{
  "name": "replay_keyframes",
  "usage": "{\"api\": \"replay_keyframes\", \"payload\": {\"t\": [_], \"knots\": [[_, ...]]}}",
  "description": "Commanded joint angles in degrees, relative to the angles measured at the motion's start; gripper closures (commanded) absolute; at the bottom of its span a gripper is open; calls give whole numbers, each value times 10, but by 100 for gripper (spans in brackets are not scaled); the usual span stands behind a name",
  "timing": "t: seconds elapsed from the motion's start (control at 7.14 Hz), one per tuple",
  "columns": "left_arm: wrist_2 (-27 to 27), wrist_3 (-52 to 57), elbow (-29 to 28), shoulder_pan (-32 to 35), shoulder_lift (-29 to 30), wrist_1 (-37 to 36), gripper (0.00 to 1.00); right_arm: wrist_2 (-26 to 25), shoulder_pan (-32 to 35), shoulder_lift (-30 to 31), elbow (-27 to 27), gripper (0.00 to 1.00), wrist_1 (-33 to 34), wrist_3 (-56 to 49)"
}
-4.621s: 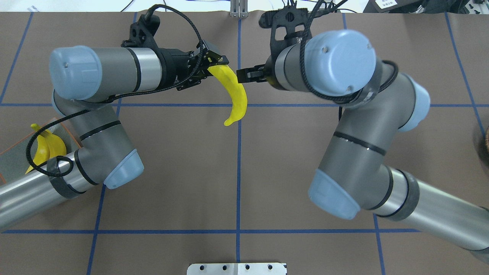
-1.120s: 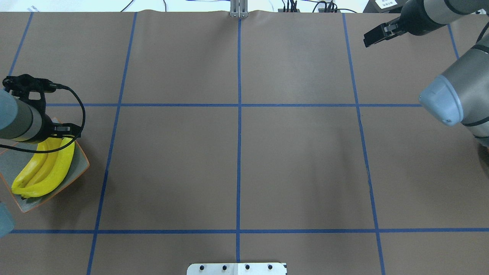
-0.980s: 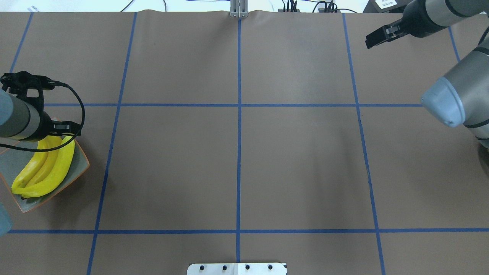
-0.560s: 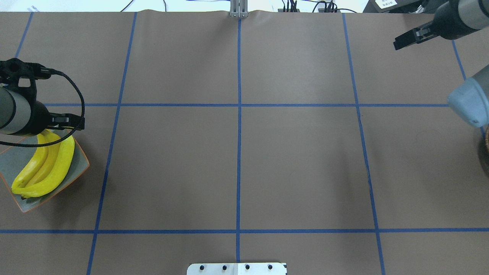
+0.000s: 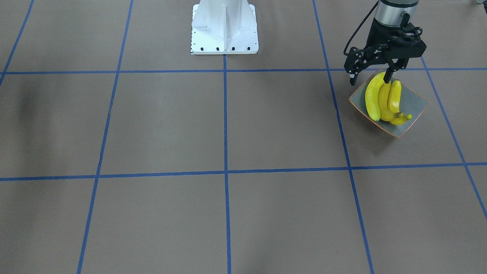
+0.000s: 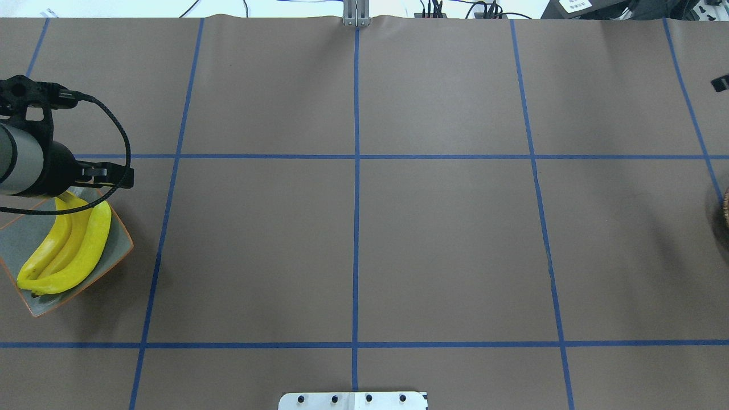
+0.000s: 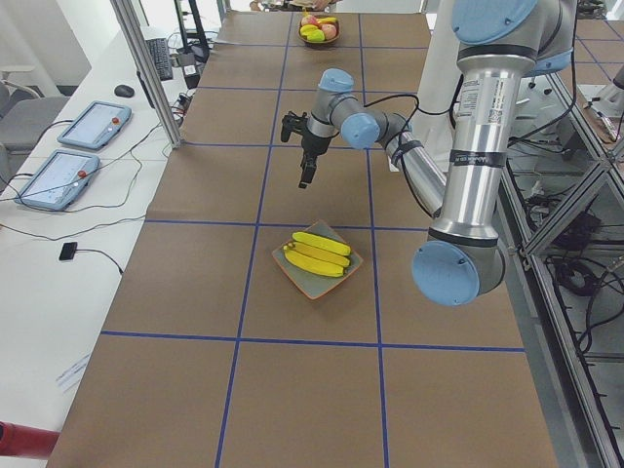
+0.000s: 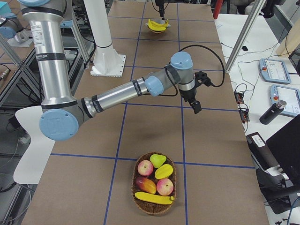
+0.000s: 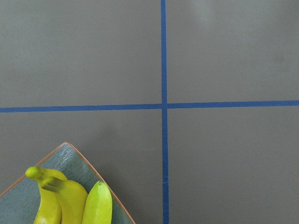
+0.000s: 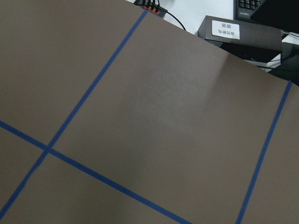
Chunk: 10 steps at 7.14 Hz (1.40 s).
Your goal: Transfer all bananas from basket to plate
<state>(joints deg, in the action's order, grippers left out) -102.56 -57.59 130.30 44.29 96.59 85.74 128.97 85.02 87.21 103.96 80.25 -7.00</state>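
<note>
While the left gripper (image 5: 370, 79) hangs raised over the plate (image 5: 415, 106), its jaws stand spread wide with nothing between them.

- Plate: sits on the table (image 6: 353, 245). In the overhead view the gripper (image 6: 111, 172) covers the plate's (image 6: 117, 246) far corner.
- Bananas (image 5: 382, 101): 3 lie side by side inside the plate, curved the same way, touching one another. The side view shows the same 3 (image 7: 314, 255) across the plate's middle.
- Left wrist view: only 1 corner of the plate (image 9: 18, 205) shows, with the banana ends (image 9: 70, 200) on it. Whether the gripper is plumb over that corner or just off it, I cannot tell.
- 4th banana (image 8: 153, 198): lies in the basket (image 8: 134, 180), well apart from the plate at the table's opposite end, beside other fruit (image 8: 146, 167).
- Right gripper (image 8: 196, 108): in the air above the table, well apart from the plate and nearer the basket. Only a sliver (image 6: 720, 84) shows overhead, but its jaws stand open.
</note>
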Motion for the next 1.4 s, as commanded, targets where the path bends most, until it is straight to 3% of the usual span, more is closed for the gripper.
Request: {"api": "replay_keyframes", "payload": {"t": [0.0,0.28,0.56,0.98,1.26], "knots": [[0,-3,-3,-2,4,0,0,12,78,17,-92,0,-2,-44],[0,-4,-7,-3,4,2,0,10,118,16,-164,0,-34,-7],[0,-4,-7,-3,4,2,0,17,119,9,-283,3,-162,20],[0,-4,-7,-3,4,2,0,15,119,9,-375,12,-253,18],[0,-4,-6,-3,4,2,0,12,118,8,-398,28,-257,17]]}}
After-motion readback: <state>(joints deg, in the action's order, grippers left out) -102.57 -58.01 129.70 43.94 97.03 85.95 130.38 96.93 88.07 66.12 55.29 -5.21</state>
